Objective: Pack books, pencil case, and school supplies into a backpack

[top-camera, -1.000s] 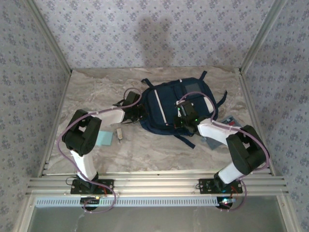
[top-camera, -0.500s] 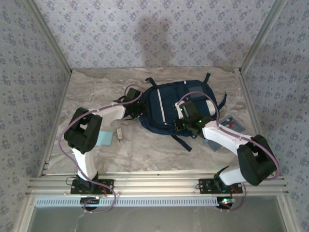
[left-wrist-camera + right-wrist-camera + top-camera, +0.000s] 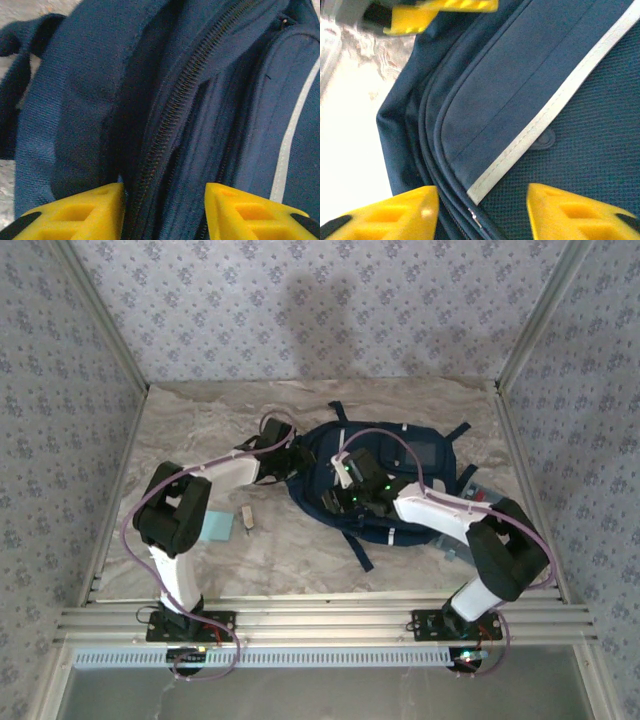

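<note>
The navy backpack (image 3: pixel 318 485) lies flat mid-worktop (image 3: pixel 200 430), and both arms are in over its left side. The left tool (image 3: pixel 165 205) has its yellow jaws parted, the zipper line running up between them and nothing clamped, while the right tool (image 3: pixel 482 210), jaws apart too, hangs over the white stripe (image 3: pixel 545 120). Out left, the light-blue pad (image 3: pixel 212 528) and the small beige block (image 3: pixel 247 519) lie on the marble, clear of the bag.

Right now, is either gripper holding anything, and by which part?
Nothing is held: the left gripper and right gripper both stand open over the backpack.
</note>
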Controlling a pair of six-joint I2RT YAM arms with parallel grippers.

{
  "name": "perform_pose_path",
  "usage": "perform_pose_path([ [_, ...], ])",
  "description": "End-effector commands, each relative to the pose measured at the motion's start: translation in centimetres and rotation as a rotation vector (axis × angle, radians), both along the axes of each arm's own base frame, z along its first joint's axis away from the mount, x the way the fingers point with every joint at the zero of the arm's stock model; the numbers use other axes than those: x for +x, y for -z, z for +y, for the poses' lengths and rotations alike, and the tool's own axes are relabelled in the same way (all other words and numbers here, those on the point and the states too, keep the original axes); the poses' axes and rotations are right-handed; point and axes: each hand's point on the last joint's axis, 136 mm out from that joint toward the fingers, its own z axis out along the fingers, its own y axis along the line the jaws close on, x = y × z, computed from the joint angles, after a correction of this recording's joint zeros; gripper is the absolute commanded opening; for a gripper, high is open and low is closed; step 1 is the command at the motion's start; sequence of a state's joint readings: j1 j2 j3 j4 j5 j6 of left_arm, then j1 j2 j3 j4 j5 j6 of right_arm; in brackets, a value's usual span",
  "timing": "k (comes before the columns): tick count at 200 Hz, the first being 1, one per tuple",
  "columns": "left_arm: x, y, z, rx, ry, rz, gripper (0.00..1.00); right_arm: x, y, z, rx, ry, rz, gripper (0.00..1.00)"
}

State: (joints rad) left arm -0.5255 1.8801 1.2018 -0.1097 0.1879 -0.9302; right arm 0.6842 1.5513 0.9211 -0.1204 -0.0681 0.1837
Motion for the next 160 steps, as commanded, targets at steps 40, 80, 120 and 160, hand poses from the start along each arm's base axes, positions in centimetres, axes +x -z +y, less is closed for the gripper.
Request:
perform_pose_path([
  [40, -3.6, -6.5, -1.6, 0.086, 0.246, -0.106, 0.50, 1.0, -3.9, -8.5, 0.076, 0.398, 0.075, 0.59],
  [80, -8.3, -8.4, -5.7, 0.190, 0.481, -0.178, 0.50, -0.1, -2.8, -17.2, 0.079, 0.703, 0.154, 0.60],
  [120, -12.6, -7.7, -9.9, 0.201, 0.643, -0.152, 0.51, -2.7, -1.5, -23.8, 0.042, 0.906, 0.212, 0.61],
  [160, -16.6, -4.9, -12.6, 0.272, 0.774, -0.074, 0.50, -4.3, 0.9, -25.7, 0.114, 0.985, 0.265, 0.62],
])
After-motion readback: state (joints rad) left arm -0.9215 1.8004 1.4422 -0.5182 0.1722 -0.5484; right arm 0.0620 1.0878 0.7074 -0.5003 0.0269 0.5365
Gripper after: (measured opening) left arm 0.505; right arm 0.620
